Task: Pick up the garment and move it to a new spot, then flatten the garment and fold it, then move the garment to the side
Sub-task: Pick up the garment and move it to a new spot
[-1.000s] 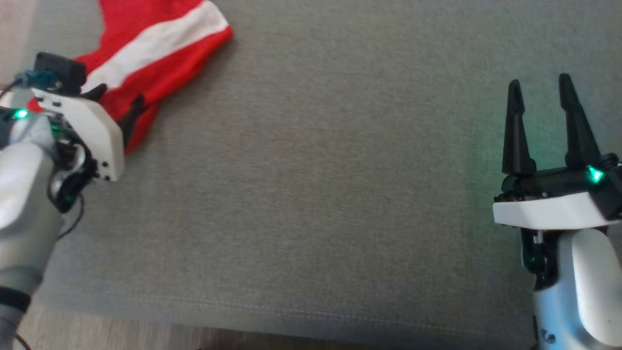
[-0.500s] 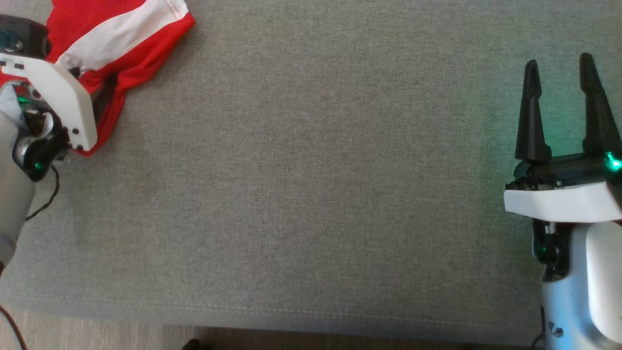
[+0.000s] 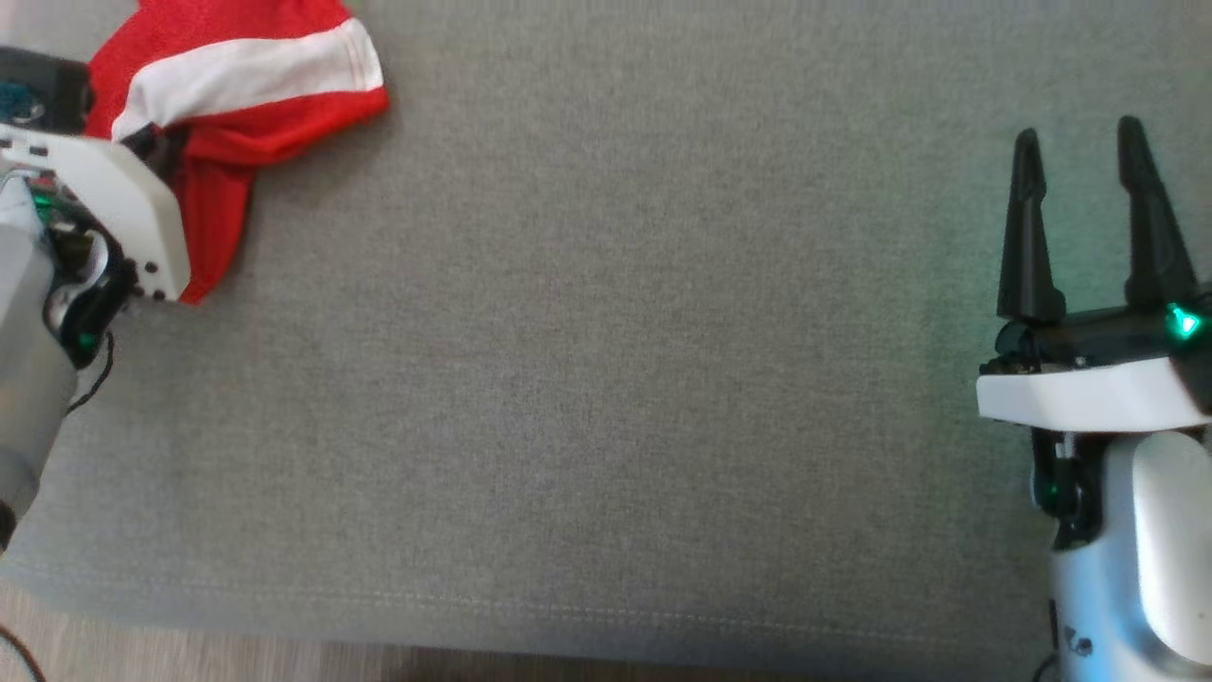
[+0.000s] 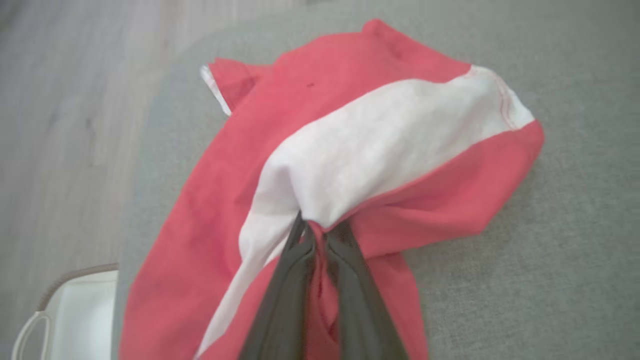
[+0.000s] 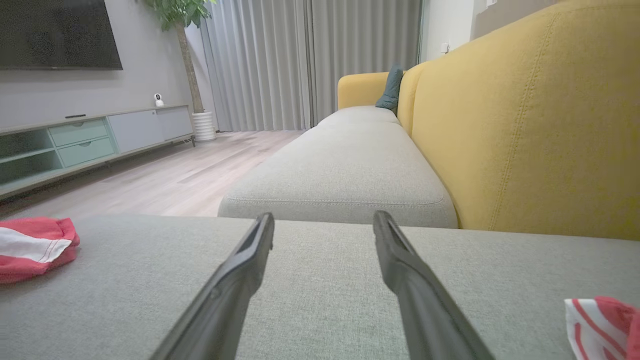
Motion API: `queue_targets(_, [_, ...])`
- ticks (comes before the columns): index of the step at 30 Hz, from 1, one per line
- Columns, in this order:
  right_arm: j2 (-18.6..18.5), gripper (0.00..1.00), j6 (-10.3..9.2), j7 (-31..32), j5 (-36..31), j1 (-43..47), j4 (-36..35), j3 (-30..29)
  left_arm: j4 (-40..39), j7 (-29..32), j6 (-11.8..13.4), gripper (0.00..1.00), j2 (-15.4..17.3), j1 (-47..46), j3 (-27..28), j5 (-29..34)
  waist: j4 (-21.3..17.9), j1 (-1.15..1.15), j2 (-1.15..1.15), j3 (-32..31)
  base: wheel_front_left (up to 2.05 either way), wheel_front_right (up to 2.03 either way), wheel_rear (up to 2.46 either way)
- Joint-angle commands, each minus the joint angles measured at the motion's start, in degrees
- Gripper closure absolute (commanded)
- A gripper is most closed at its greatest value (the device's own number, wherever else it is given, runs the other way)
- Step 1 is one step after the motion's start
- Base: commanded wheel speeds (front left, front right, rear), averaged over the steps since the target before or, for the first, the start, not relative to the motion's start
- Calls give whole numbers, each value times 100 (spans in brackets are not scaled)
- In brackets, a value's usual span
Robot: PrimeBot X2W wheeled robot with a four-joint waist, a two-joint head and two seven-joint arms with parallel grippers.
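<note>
The garment (image 3: 246,76) is red with a broad white band and lies crumpled at the far left of the grey cushion (image 3: 606,379). My left gripper (image 3: 163,152) sits at the cloth's near edge with its fingertips buried in the folds. In the left wrist view the garment (image 4: 380,140) is pinched where the white band meets the red, and the left gripper (image 4: 317,230) is shut on it, pulling the fabric into a peak. My right gripper (image 3: 1077,137) hangs open over bare cushion at the right, far from the cloth. The right wrist view has the right gripper (image 5: 324,217) open and the garment (image 5: 30,247) at far left.
A second red-and-white striped cloth (image 5: 600,325) lies at the lower right of the right wrist view. A white bin (image 4: 65,305) stands on the wooden floor beside the cushion's left edge. The yellow sofa back (image 5: 525,125) rises along one side, and the cushion's front seam (image 3: 568,616) borders the floor.
My left gripper has shut on the garment, whose fabric is now bunched up around the fingers. The head camera shifted. The right gripper stays open in place.
</note>
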Motion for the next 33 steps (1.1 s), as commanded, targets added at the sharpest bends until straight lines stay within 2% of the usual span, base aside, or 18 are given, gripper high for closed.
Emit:
queue_targets(1, [-16,0,-5,-50,47,6,-129,140,-36,-163,10,100,249,-325,170,49,-23,0,0,-249,0,0,0])
queue_targets(8, [-16,0,-5,-212,235,92,244,72,-210,-845,10,100,182,-318,-177,272,-174,0,0,-865,0,0,0])
queue_targets(15, [-16,0,-5,-310,364,155,455,2,-691,-1057,16,100,5,-384,-394,417,-376,0,0,-1272,0,0,0])
queue_targets(19, [-16,0,-5,-336,406,174,511,-31,-970,-1076,99,100,-118,-423,-422,455,-475,0,0,-1395,0,0,0])
queue_targets(26, [-16,0,-5,-368,464,190,548,-113,-1781,-846,410,100,-480,-317,-493,392,-775,0,0,-1523,0,0,0])
queue_targets(33, [-16,0,-5,-378,483,74,507,-90,-2241,-594,952,100,-1037,-11,-838,580,-1183,0,0,-1389,0,0,0])
